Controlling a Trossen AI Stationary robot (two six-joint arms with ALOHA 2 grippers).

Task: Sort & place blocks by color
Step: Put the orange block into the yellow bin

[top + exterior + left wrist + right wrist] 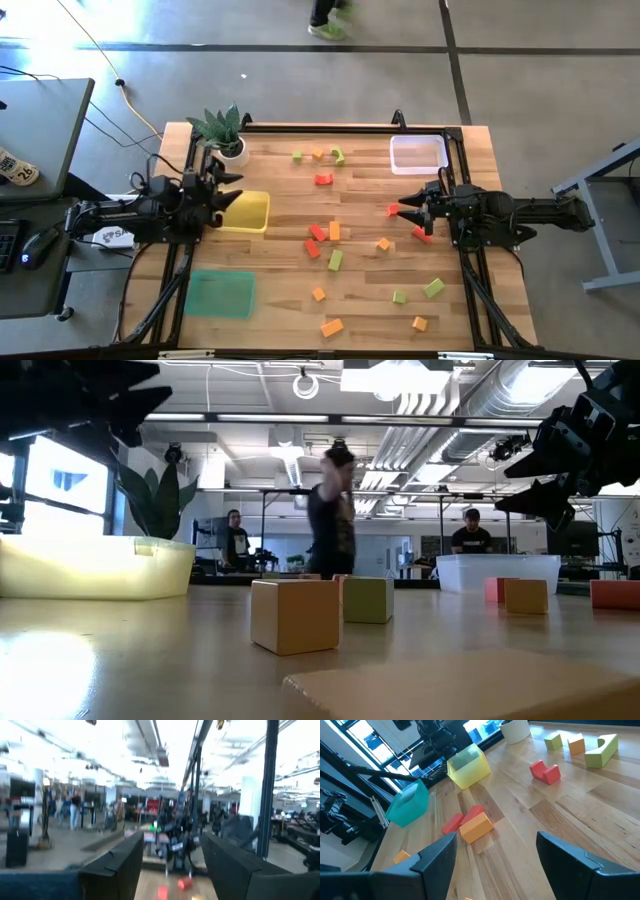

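Several small red, orange and light green blocks (334, 232) lie scattered over the middle of the wooden table; a red one (544, 772) and an orange one (476, 827) show in the right wrist view. My left gripper (232, 195) hangs open at the table's left, over the far edge of the yellow tray (250, 213), with nothing between its fingers (172, 865). My right gripper (408, 214) hovers open at the table's right, above the blocks, empty too (495, 865). A red block (392, 210) lies on the wood by its fingertips.
A clear tray (418, 153) stands at the far right, a green tray (220, 293) at the near left, and a potted plant (226, 132) at the far left corner. A dark frame runs along the table's edges. People show in the room beyond.
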